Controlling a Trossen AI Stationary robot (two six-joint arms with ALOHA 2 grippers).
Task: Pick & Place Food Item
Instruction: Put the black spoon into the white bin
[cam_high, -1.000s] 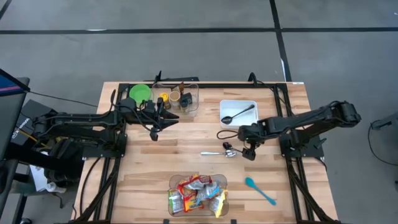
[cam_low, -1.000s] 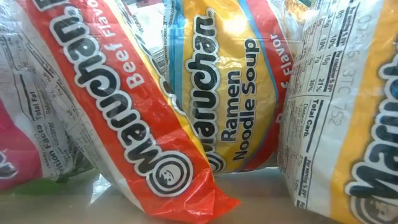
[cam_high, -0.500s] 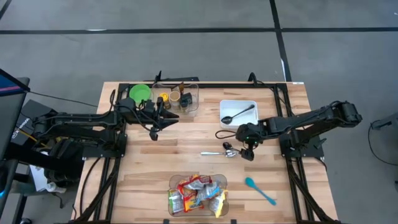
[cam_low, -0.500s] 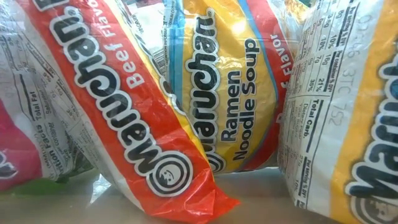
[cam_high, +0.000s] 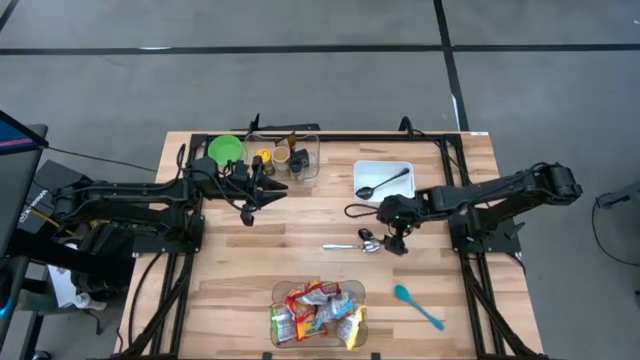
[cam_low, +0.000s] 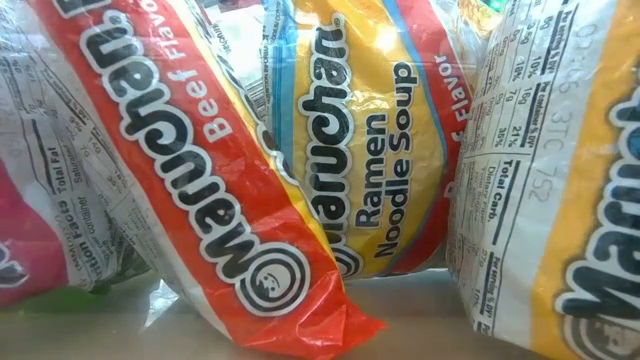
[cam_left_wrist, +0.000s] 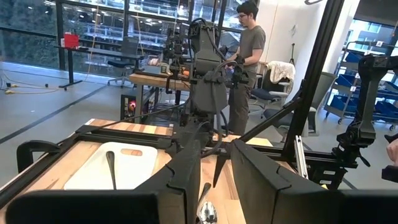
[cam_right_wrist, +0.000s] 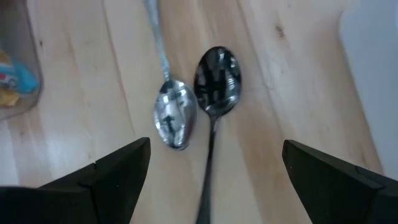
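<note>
Two spoons (cam_right_wrist: 196, 99): lying side by side on the bare wood with bowls touching or nearly so — one silver, one dark and glossy — directly under the right gripper (cam_right_wrist: 211, 165).
Right gripper: hovering over the spoons just in front of the white tray (cam_high: 384, 180), fingers (cam_right_wrist: 112, 171) spread wide and holding nothing.
Left gripper (cam_high: 268, 195): waiting near the clear bin of jars (cam_high: 283, 157) at the far side, fingers only narrowly apart, nothing visibly between them.
Task's thing: the ramen packets (cam_high: 318, 313) are sitting in a clear tub at the near edge of the table (cam_high: 230, 270), well apart from both grippers.
Look of the packets: crinkly film wrappers in red, yellow and white, leaning on each other; the red beef-flavour pack (cam_low: 190, 160) is slanting across the yellow one (cam_low: 370, 150).
Step in hand: judging by the pose, the right arm is lining up over the spoons rather than heading for the food.
Doing it well: centring the open jaws over one handle alone — not both bowls — and dropping straight down before closing.
Handling the packets: the film is looking slippery and the block inside brittle, so a light pinch across a pack's edge seems wisest.
</note>
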